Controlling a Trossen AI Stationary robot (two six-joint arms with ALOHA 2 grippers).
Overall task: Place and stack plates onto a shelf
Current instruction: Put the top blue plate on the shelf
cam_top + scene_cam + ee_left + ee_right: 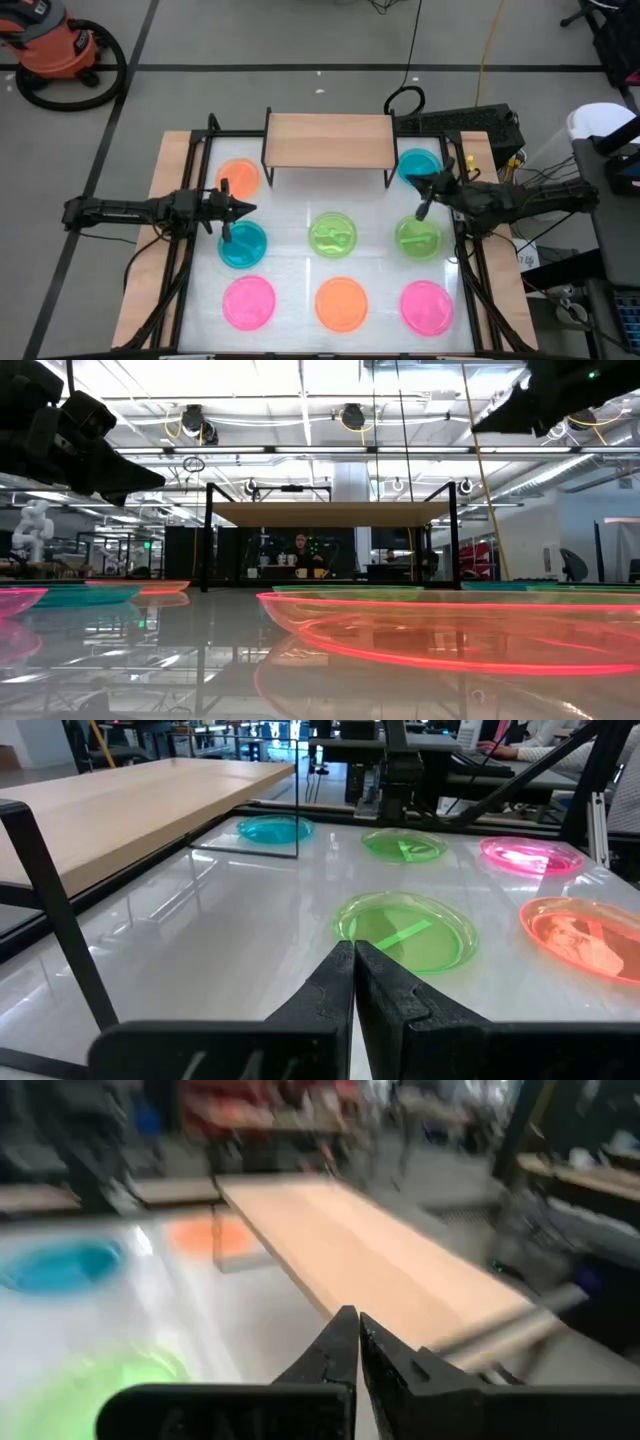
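Note:
Eight plates show in the high view, all flat on the white table: orange [238, 178], teal [242, 243], two green [333, 235] [418, 238], teal [418, 165], and a near row of pink [248, 302], orange [342, 303] and pink [428, 305]. The light-wood shelf [328, 140] stands on black legs at the far middle, its top bare. My left gripper [245, 208] is shut and hovers between the orange and teal plates on the left. My right gripper [422, 212] is shut above the gap between the right teal and green plates.
A black frame runs along the table's left side [185, 250] and right side [470, 270]. Cables and a dark box [470, 125] lie behind the shelf's right end. In the left wrist view the shelf board [120, 810] stands beside my shut left gripper [354, 955].

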